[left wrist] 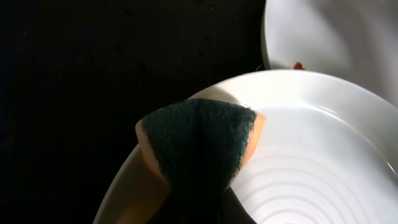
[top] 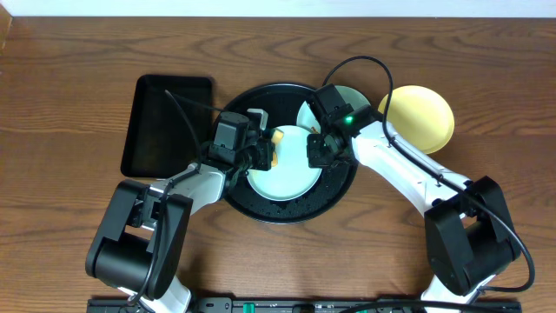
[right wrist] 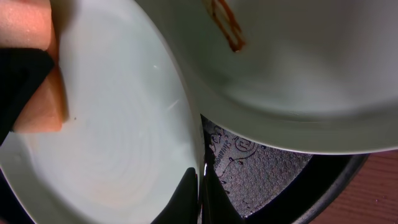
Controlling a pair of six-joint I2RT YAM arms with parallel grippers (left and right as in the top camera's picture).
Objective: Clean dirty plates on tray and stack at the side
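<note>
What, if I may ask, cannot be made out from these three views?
- Overhead: the right arm covers most of the rear plate; its dirt is partly hidden.
- Left wrist: the sponge hides the front plate surface beneath it.
- Right wrist: the top edge cuts off the rear plate's orange-brown smear.
- Overhead: any specks are too small to see.

In the left wrist view the sponge (left wrist: 199, 149) hides your left gripper's (top: 263, 157) fingers. Beyond your right gripper (right wrist: 200, 198), the second mint plate (right wrist: 298, 81) runs off-frame, its brown smear (right wrist: 227, 28) too blurred to identify.
</note>
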